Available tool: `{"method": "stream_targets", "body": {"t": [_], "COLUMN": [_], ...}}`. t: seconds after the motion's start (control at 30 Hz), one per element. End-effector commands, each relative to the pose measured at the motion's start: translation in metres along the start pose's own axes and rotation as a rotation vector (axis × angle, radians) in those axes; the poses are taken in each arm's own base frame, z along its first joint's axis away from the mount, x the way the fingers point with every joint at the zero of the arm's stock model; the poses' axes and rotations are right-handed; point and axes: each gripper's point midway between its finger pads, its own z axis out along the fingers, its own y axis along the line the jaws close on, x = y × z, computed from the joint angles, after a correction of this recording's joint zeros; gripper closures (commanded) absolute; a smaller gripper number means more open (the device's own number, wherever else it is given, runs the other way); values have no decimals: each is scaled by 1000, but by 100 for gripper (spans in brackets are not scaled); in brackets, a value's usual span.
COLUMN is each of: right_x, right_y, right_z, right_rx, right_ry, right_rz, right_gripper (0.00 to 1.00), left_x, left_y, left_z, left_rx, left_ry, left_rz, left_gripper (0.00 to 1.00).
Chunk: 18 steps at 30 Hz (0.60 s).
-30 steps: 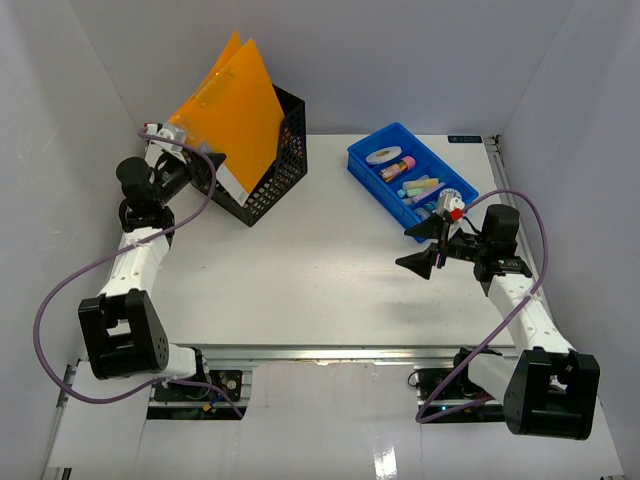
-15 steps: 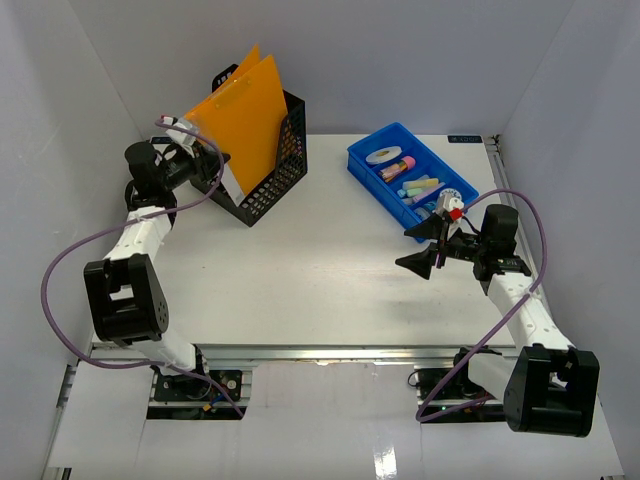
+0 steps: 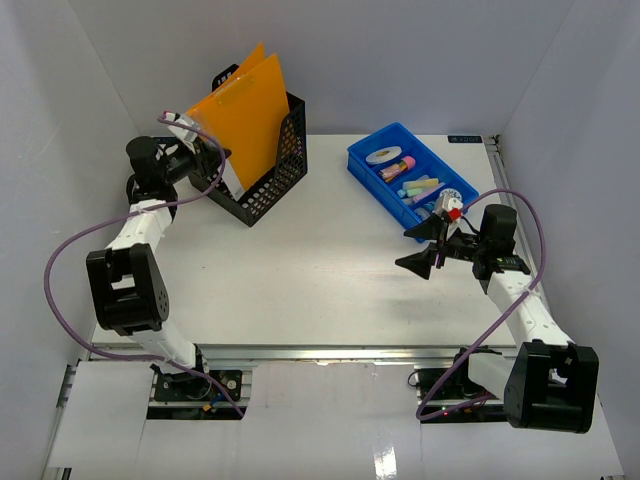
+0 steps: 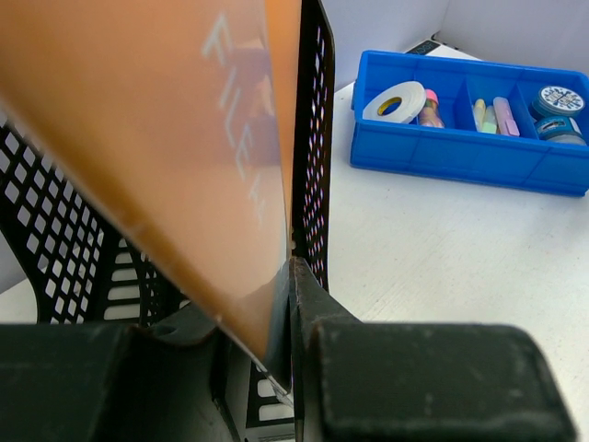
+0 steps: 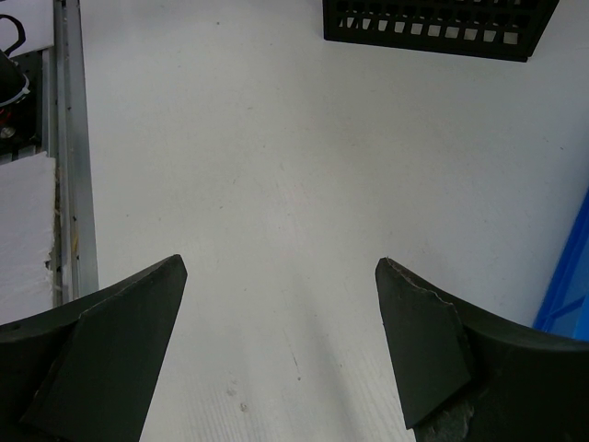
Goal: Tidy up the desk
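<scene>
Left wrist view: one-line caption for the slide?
The left gripper pinches the orange folder in the mesh holder; blue tray beyond on the desk.

Right jaws wide apart above the desk [image 5: 276, 175].

The white desk [image 3: 320, 280] is being lit brightly and evenly from above; only faint, soft shadows are being cast under the right arm [image 3: 517, 300]. Glare is being thrown off the aluminium rail [image 3: 320, 352]. In the left wrist view the orange folder [image 4: 166, 138] and left fingers [image 4: 317, 313] are being blurred by closeness.
</scene>
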Motion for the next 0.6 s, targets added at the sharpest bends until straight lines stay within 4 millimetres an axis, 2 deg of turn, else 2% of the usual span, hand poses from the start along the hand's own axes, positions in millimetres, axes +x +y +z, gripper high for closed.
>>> {"method": "stream_targets", "body": {"t": [0.0, 0.2, 0.57], "right_x": [2, 1, 1], "right_y": [0, 0, 0], "right_z": [-1, -1, -1], "right_rx": [-2, -3, -2], "right_ry": [1, 1, 1], "right_rz": [-3, -3, -5], "right_gripper": [10, 10, 10], "left_x": [-32, -24, 12], "left_y": [-5, -5, -18], "left_z": [6, 8, 6], "left_rx": [66, 54, 66], "left_ry": [-74, -85, -25], "left_rz": [77, 36, -23], "left_gripper": [100, 100, 100]}}
